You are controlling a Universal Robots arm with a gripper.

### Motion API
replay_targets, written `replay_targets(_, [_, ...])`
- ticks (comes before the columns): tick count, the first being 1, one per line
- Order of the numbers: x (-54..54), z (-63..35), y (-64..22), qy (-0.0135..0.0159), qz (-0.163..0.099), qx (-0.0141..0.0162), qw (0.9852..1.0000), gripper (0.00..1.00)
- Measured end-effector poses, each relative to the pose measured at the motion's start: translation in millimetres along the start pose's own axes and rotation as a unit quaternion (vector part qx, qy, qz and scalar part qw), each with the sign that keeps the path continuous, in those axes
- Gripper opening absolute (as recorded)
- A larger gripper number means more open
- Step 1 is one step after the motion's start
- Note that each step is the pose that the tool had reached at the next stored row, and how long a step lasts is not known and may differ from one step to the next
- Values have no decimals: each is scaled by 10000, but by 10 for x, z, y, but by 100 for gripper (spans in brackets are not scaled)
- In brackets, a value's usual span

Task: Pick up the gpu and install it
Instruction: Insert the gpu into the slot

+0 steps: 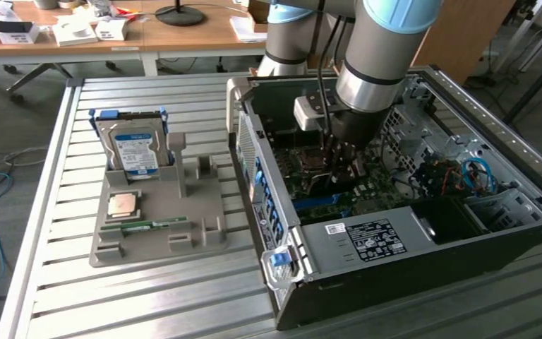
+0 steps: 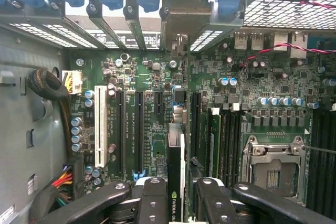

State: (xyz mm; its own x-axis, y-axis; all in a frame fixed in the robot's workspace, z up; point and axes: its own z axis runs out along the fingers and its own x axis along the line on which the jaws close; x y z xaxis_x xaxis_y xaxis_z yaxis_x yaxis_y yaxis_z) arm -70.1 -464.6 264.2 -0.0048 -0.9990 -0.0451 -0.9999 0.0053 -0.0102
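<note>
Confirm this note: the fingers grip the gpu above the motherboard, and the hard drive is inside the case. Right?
No: the exterior view shows the hard drive standing in the grey holder on the table, outside the case. The rest holds: the fingers grip the gpu above the motherboard.

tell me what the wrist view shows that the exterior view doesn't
Wrist view: the gpu edge-on, gripped by the hand above the motherboard slots, with a white slot and the cpu socket to either side. Exterior view: the grey holder on the table, carrying the hard drive, a cpu chip and the memory stick, plus the arm. Shared: the open computer case with the hand inside it.
</note>
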Motion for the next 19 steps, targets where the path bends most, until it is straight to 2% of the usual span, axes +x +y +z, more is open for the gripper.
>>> replay_targets(19, [1,24,0,4,-1,0,10000,26])
